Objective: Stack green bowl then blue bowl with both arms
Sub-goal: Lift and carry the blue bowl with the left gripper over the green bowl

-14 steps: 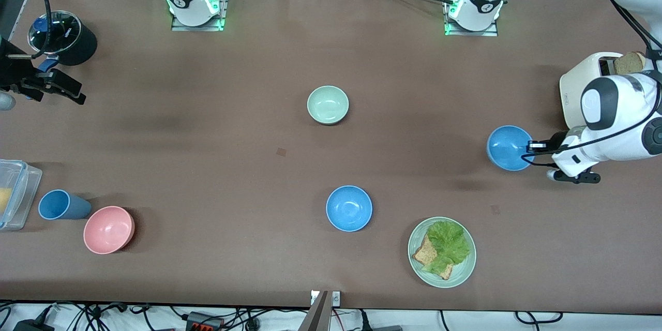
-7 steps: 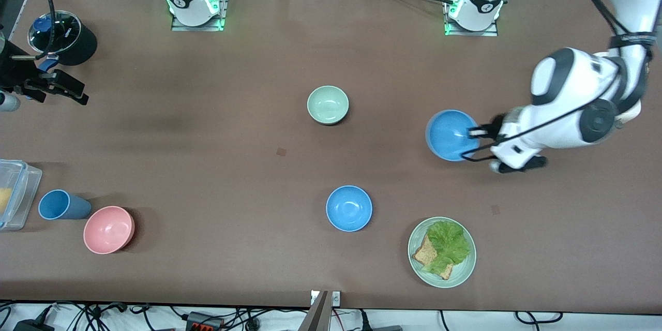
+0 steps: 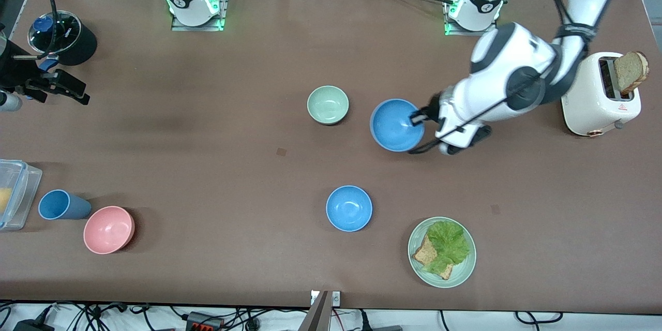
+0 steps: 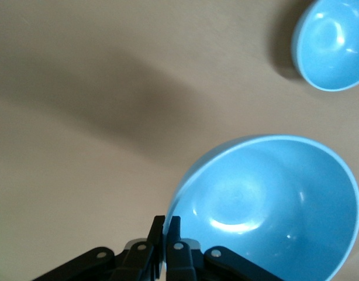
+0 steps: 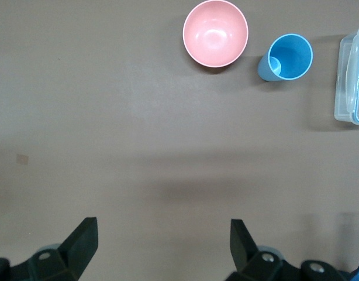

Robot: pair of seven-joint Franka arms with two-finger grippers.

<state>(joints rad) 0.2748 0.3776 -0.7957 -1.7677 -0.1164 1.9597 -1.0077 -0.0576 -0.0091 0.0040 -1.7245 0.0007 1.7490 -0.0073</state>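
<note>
so the left gripper (image 3: 417,118) has its jaws pinched on the rim of a deeper blue round bowl (image 3: 396,125), held up over the brown table (image 3: 207,165) just beside the small pale mint-green glossy bowl (image 3: 328,105). The glossy sky-blue bowl (image 3: 349,208) sits nearer the camera. Right gripper (image 5: 162,243) waits over its end of the table, jaws spread wide

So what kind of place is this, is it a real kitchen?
Probably not a kitchen but a robot lab. Two arms are bolted to a long brown table, loose cables run along its edge, and the toaster and bowls, like the pink bowl, look like practice props.
</note>
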